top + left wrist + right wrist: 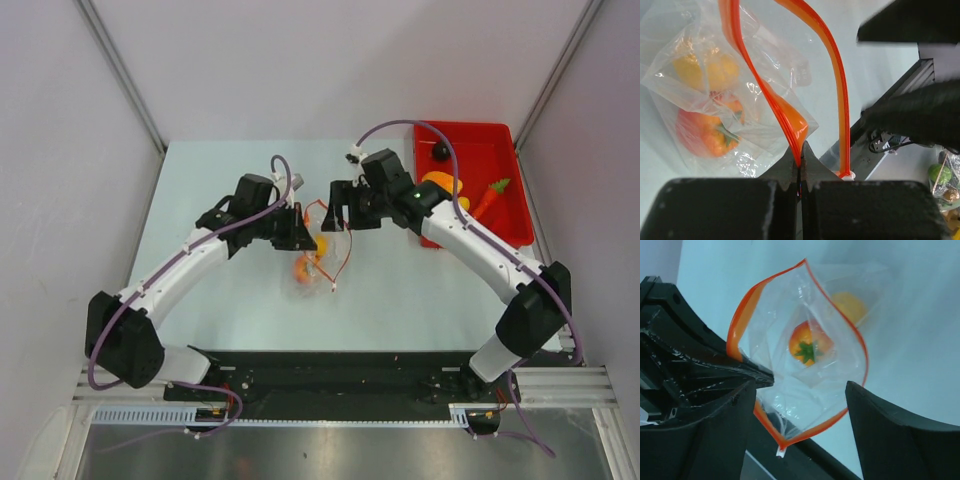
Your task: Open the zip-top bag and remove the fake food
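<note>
Near the middle of the table (420, 290), well apart from the red tray (470, 126) in the far right corner, the zip-top bag (805, 375) gapes open. The left fingers (800, 172) clamp its orange strip (790, 120) to steady it. The right fingers (338, 218) stand apart at the mouth, probably to reach the orange fruit (807, 345) inside.

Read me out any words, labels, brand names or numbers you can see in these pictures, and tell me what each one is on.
No text can be read in any view.
The zip-top bag has a faint grey mark on its clear plastic in the left wrist view, but it is too blurred to read.
The red tray and the table show no lettering.
</note>
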Available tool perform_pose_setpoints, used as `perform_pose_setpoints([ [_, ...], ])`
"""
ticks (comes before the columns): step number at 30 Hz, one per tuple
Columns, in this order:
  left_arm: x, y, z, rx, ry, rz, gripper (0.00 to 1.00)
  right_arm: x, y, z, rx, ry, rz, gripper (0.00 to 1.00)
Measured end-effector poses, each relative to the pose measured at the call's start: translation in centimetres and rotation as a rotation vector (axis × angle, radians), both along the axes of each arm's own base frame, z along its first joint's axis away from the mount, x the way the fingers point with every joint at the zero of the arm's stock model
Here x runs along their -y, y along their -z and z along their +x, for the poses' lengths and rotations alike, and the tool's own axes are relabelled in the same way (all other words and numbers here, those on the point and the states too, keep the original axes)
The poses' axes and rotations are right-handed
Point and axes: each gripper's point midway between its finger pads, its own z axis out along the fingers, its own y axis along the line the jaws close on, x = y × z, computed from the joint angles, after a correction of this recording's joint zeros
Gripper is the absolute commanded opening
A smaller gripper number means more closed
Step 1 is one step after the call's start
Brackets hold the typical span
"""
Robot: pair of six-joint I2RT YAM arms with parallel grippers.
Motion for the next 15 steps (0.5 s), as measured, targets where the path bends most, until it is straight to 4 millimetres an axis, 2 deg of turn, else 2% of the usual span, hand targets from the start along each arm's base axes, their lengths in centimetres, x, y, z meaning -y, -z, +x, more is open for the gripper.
perform_pose_setpoints([
  [2, -0.1, -0.2, 0.0, 0.007, -0.005, -0.001, 0.00, -1.3, 0.2, -1.2, -0.030, -0.037, 0.020, 0.50],
  [3, -0.1, -0.3, 0.0, 0.008, -0.007, -0.001, 0.00, -1.7, 0.4, -1.4, -0.047, -0.045, 0.032, 0.37],
  [5, -0.1, -0.4, 0.0, 0.008, -0.012, -0.004, 0.00, -2.4, 0.9, -1.5, -0.078, -0.055, 0.050, 0.28],
  [6, -0.1, -0.5, 0.0, 0.011, -0.016, -0.005, 0.00, -2.8, 1.3, -1.5, -0.097, -0.064, 0.061, 0.17],
  [7, -0.2, -0.7, 0.1, 0.012, -0.021, -0.007, 0.00, -3.2, 1.8, -1.5, -0.115, -0.071, 0.068, 0.13],
  [15, -0.1, -2.3, 0.1, 0.042, -0.046, -0.048, 0.00, -6.6, 6.1, -3.6, -0.247, -0.158, 0.084, 0.11],
])
